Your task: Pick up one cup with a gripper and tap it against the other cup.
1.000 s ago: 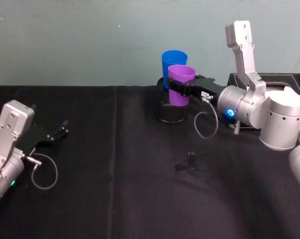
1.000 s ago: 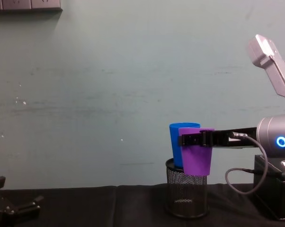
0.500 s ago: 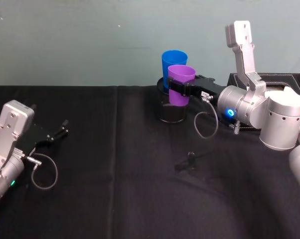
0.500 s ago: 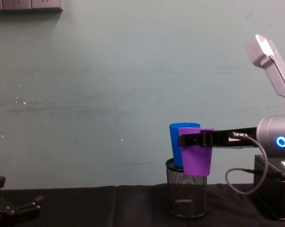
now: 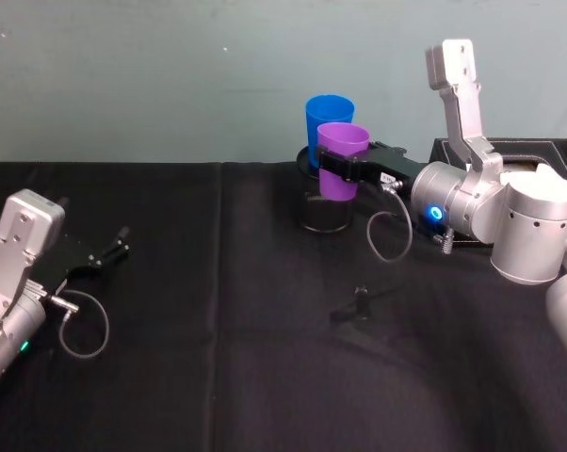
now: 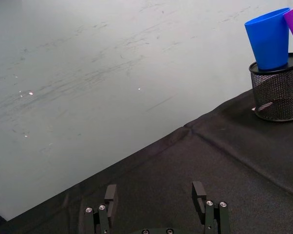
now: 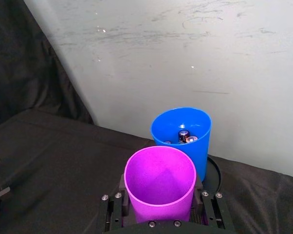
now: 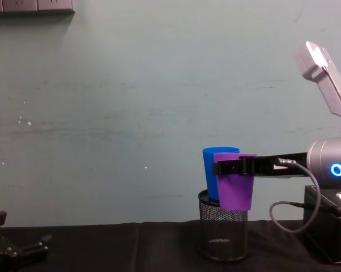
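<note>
The right gripper pinched the purple cup in the air, against the blue cup standing on the mesh holder. The left gripper was spread above the desk.

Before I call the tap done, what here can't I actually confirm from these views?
- Contact between the purple cup and the blue cup: in the chest and head views they overlap, so touching or a small gap cannot be told.
- Small metal items in the blue cup: too small to identify.
- Right gripper: its far finger is hidden by the purple cup.
</note>
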Available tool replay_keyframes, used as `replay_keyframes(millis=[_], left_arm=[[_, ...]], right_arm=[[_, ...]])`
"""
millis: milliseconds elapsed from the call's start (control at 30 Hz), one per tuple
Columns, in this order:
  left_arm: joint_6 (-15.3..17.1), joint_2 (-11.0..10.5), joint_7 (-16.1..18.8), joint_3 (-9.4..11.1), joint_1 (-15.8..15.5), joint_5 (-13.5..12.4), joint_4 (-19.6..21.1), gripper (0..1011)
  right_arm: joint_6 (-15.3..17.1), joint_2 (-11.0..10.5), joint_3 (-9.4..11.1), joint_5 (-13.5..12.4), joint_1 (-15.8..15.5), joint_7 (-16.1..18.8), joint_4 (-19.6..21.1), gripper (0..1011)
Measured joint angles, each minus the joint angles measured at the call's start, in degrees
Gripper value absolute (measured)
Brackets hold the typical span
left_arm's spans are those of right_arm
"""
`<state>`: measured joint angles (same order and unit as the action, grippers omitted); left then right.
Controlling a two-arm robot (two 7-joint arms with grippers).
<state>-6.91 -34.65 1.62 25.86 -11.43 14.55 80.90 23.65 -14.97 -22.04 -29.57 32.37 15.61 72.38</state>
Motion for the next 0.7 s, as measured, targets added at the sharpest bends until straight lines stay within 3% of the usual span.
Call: replay_keyframes(millis=[700], left_arm=[[0.00, 0.00, 0.00, 0.00, 0.00, 0.00, 0.00, 1000]], right_arm=[[0.00, 0.00, 0.00, 0.00, 0.00, 0.00, 0.00, 726]])
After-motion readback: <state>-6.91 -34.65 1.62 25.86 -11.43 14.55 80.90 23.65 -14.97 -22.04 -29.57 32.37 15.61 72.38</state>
